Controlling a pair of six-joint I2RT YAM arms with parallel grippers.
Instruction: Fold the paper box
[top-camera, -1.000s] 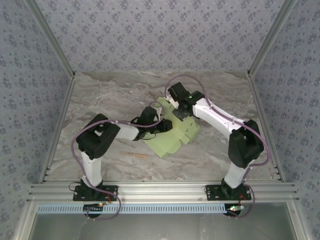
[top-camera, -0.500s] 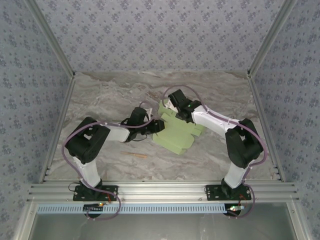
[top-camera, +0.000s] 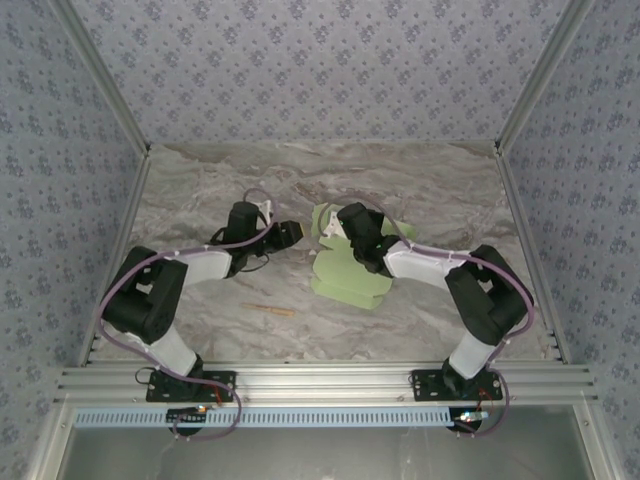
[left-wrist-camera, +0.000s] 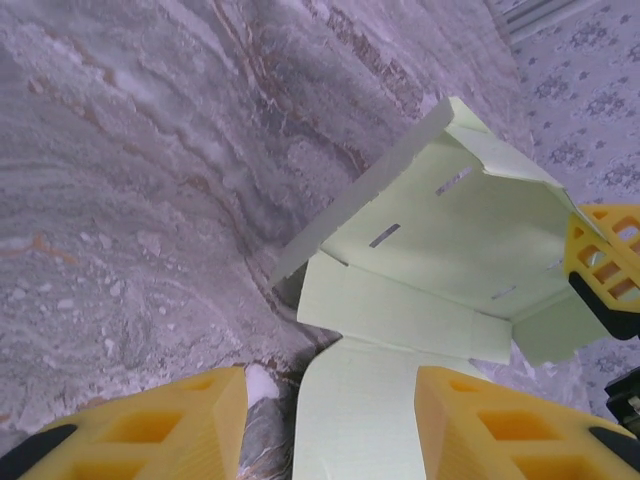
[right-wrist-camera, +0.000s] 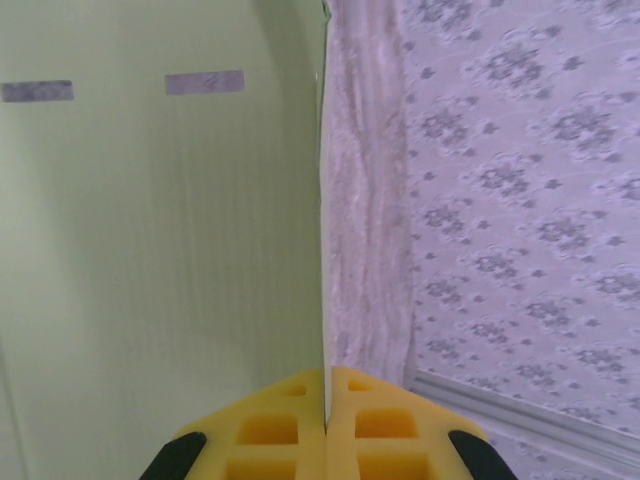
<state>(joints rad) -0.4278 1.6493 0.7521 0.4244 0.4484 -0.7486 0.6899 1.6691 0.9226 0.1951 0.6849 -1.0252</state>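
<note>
The paper box (top-camera: 350, 278) is a pale green die-cut sheet, partly folded, lying mid-table. In the left wrist view the paper box (left-wrist-camera: 450, 230) has raised walls with slots. One of its flaps lies beyond my left gripper (left-wrist-camera: 330, 405), which is open, and neither yellow finger presses on it. From above, the left gripper (top-camera: 288, 233) sits just left of the sheet. My right gripper (top-camera: 346, 228) is shut on the sheet's upper edge. Its wrist view has the thin card edge of the paper box (right-wrist-camera: 150, 250) pinched in the right gripper (right-wrist-camera: 326, 385). One of the right gripper's fingers (left-wrist-camera: 605, 262) holds the far wall.
A thin tan stick (top-camera: 270, 310) lies on the marble table (top-camera: 200, 190) near the front left of the sheet. Patterned walls (top-camera: 320, 70) enclose the back and both sides. An aluminium rail (top-camera: 320, 382) runs along the near edge.
My left gripper has opened and drawn back to the left, off the sheet. The right gripper has turned, and the sheet lies about where it was.
</note>
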